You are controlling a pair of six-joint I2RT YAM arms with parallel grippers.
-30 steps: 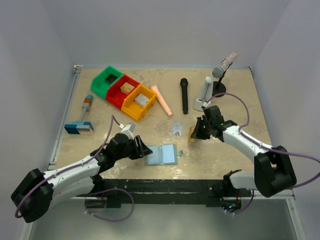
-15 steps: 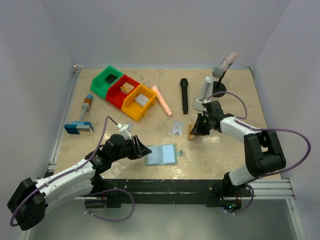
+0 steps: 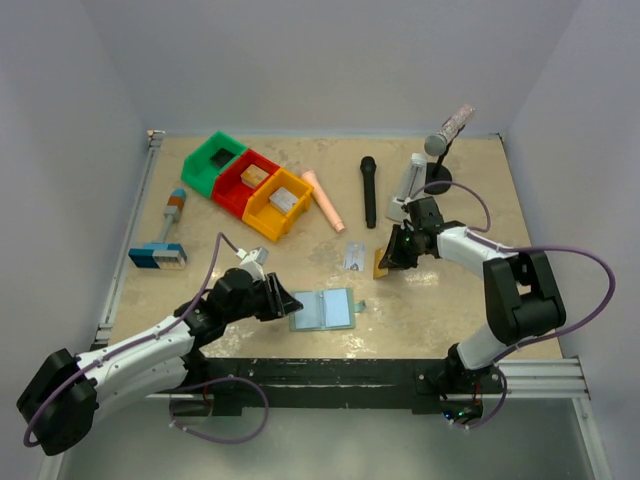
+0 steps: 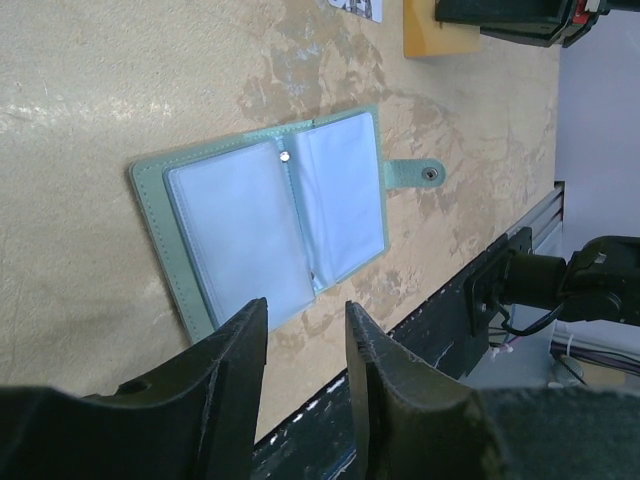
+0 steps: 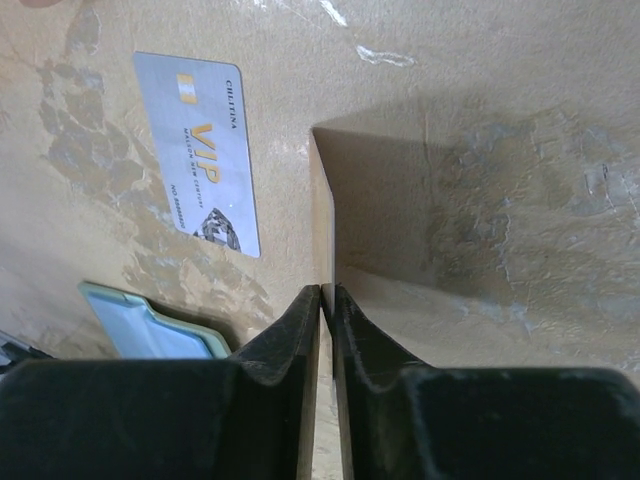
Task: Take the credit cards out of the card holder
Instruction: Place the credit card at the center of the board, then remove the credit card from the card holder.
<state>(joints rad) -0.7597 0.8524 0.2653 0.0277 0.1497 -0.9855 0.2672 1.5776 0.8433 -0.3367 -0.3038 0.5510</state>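
A: While the wallet lies open, why hover there?
B: From above, my left claw sits beside it, ready to steady it. Left wrist: half open, empty; pockets look bare. Right wrist: my right claw, nearly closed, pinches the gold card upright beside the silver card, probably to lay it flat.

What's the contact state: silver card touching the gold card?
Apart. Right wrist view: the silver card lies flat, and a strip of bare table separates it from the gold card, seen edge-on.
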